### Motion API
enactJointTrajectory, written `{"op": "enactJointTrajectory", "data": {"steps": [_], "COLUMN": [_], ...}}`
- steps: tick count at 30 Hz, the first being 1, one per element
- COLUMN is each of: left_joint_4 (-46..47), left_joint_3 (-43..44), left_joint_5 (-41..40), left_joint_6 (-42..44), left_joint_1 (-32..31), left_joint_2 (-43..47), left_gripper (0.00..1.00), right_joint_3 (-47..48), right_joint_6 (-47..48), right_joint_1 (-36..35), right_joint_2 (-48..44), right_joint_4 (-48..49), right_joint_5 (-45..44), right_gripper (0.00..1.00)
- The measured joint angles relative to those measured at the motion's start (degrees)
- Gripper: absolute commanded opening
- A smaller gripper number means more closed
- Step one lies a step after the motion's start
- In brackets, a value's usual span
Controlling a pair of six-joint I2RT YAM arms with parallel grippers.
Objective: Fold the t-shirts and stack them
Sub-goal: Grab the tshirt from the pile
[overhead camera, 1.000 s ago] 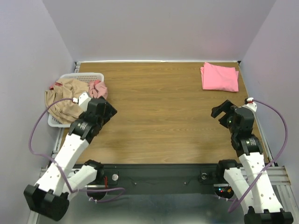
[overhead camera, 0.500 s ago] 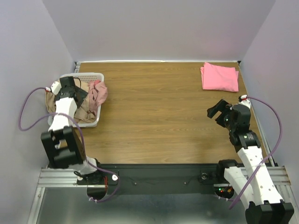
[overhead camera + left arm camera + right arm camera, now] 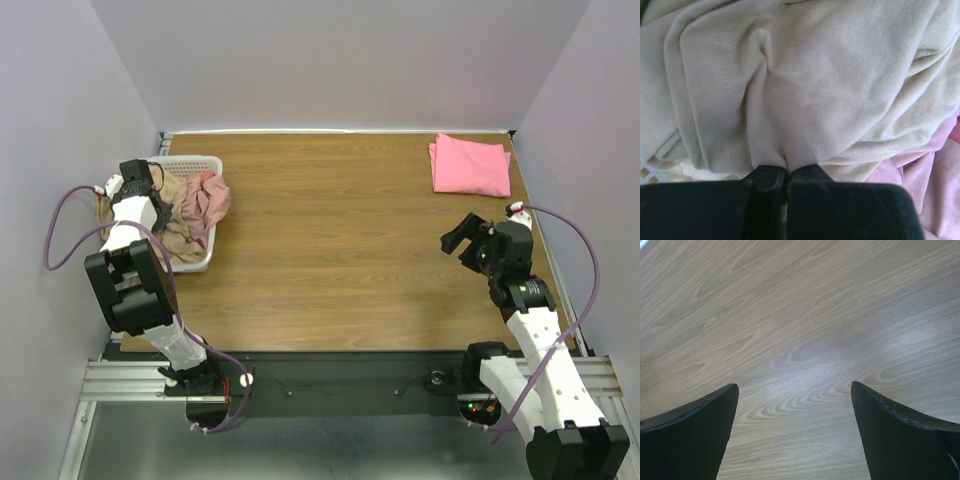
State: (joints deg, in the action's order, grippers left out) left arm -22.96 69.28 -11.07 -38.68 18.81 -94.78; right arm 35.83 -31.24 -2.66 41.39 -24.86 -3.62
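Two white-linked arms [image 3: 545, 345] with black joints [image 3: 128, 290], looping purple cables [image 3: 597, 275], black taper-fingered end effectors [image 3: 462, 236].

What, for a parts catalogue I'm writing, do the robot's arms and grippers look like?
The left arm and right arm have white links and black joints. A looping purple cable runs to each wrist. The left gripper and right gripper are matte black, with two tapering fingers each.
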Motion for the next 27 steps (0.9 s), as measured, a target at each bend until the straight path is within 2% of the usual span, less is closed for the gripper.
{"op": "enactJointTrajectory", "data": {"steps": [5,10,15,22,27], "left_joint_4": [-0.9,-5.11,-9.07,-12.9,-13.35], "left_joint_3": [0.31,2.21,10.34,18.97,17.46], "left_joint_5": [0.59,0.48,0.76,1.42,1.84], "left_joint_6": [0.31,0.31,0.74,1.79,2.47], "left_joint_1": [0.07,0.07,0.04,0.04,0.04], "left_joint_2": [0.9,6.64,12.66,15.1,14.88], "left_gripper": [0.0,0.0,0.0,0.0,0.0], "right_joint_3": [0.0,0.0,0.0,0.0,0.0], "right_joint_6": [0.15,0.2,0.24,0.37,0.37], "right_joint_1": [0.0,0.0,0.0,0.0,0.0], "right_joint_2": [0.17,1.07,1.29,1.29,1.27], "right_joint_4": [0.02,0.02,0.02,0.02,0.02], "right_joint_5": [0.0,0.24,0.68,1.11,1.11], "right_gripper": [1.0,1.0,1.0,1.0,1.0]}}
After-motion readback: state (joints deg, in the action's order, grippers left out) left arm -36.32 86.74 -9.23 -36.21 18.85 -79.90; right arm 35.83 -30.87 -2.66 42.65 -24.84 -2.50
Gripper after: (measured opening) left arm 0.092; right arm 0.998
